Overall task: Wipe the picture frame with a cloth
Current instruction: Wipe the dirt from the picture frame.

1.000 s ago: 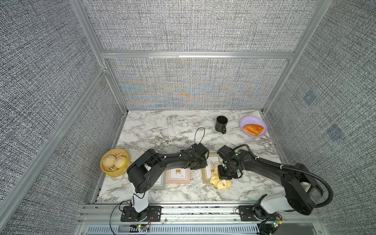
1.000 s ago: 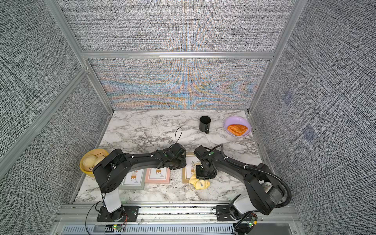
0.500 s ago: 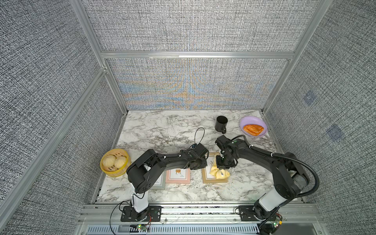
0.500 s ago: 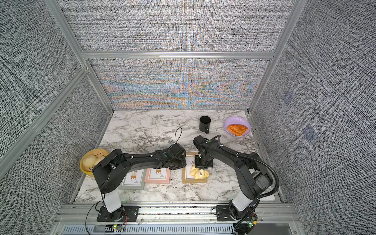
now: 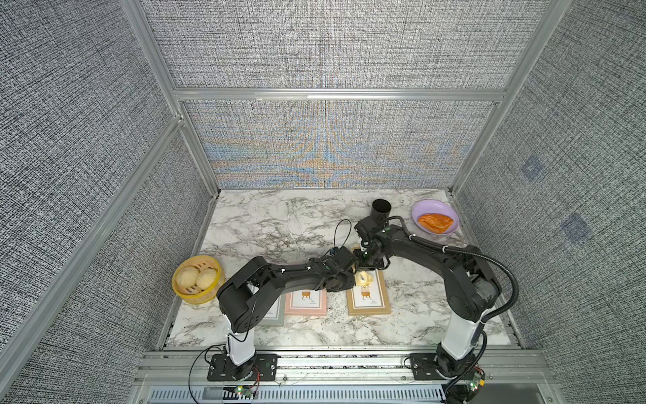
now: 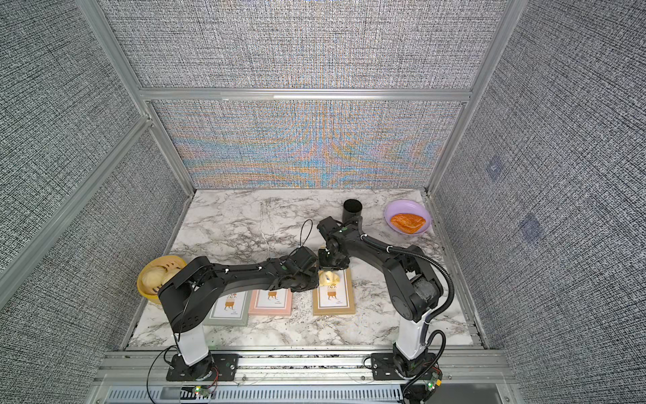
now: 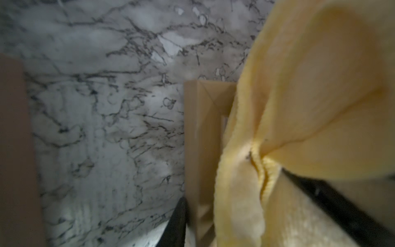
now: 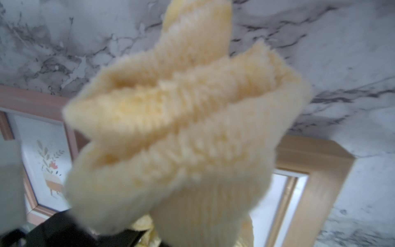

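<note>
The pale-yellow cloth (image 5: 363,278) (image 8: 181,128), fluffy and bunched into folds, sits over the far end of the tan wooden picture frame (image 5: 367,310) (image 6: 334,310), which lies flat, face up, near and right of centre.

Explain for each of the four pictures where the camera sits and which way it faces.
Top view: high above the front edge, facing down onto the marble table; both arms whole.
Top view: beside it, same direction; both arms, the cloth over the tan frame.
Left wrist: on the left arm, facing the tan frame's corner and the cloth; a dark finger shows.
Right wrist: on the right arm, close behind the held cloth, facing down; a dark finger shows.
Shared: both wrist views see cloth and tan frame.
</note>
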`<state>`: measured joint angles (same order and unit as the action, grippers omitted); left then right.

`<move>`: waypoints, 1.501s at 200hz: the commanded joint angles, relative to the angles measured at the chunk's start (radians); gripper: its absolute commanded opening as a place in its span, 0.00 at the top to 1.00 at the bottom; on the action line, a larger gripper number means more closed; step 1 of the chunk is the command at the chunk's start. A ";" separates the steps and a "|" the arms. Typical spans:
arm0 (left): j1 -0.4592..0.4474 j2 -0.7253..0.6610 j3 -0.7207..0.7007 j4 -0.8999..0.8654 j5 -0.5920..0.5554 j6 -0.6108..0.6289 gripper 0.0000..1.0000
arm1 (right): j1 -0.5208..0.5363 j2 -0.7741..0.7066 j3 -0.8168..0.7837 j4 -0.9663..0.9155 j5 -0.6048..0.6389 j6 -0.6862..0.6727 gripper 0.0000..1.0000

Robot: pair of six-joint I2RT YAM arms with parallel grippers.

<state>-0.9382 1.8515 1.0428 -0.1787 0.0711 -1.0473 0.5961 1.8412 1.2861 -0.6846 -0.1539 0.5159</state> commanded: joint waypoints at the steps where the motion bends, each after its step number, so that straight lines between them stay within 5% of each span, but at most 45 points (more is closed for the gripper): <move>1: -0.001 0.017 -0.001 -0.135 0.003 0.008 0.96 | -0.013 -0.008 -0.024 -0.048 0.039 -0.005 1.00; 62: -0.001 0.017 0.000 -0.137 0.003 0.006 0.96 | -0.154 -0.152 -0.205 -0.108 0.069 -0.051 1.00; 159: -0.001 0.038 0.026 -0.143 -0.002 0.000 0.96 | 0.008 -0.431 -0.556 -0.154 -0.033 0.146 1.00; 248: -0.001 0.054 0.048 -0.150 0.000 -0.006 0.96 | 0.182 -0.322 -0.430 0.028 -0.123 0.227 1.00; 279: -0.001 0.047 0.048 -0.152 -0.004 -0.007 0.96 | 0.172 -0.324 -0.407 -0.060 -0.085 0.182 1.00; 300: -0.001 0.034 0.060 -0.168 -0.002 -0.001 0.84 | 0.111 -0.401 -0.414 -0.109 -0.092 0.146 1.00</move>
<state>-0.9390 1.8812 1.1007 -0.2382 0.0769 -1.0348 0.7509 1.5017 0.8761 -0.6884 -0.2195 0.7055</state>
